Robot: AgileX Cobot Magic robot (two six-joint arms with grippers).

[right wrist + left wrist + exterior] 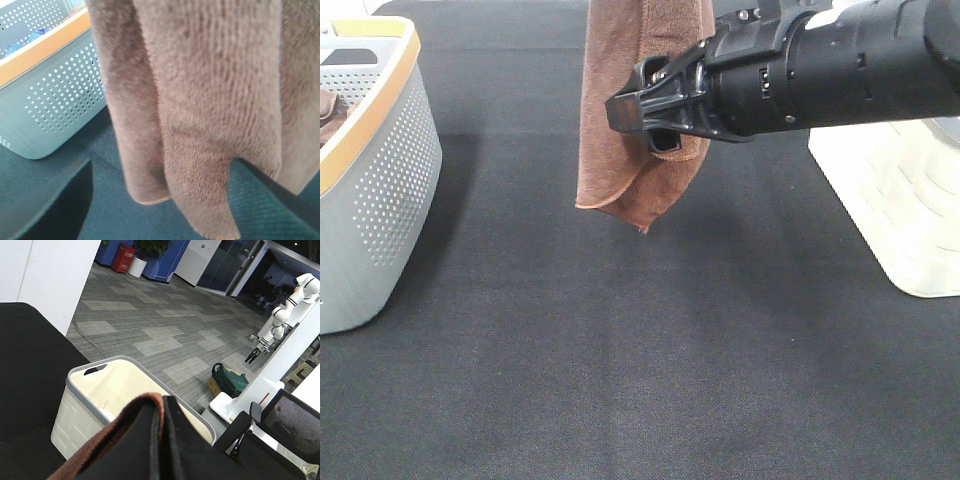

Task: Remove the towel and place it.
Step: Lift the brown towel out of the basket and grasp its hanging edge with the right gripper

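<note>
Two grippers are working the towel (620, 60) dangling apart from the perforated basket (380, 200): left gripper (161, 405) is clamping it, right gripper (640, 120) is gaping around limp, probably light folds, best pinched low.

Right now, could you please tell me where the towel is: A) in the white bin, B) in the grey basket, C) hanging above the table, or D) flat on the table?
C: the towel hangs down in folds, its lower end free above the table.
</note>
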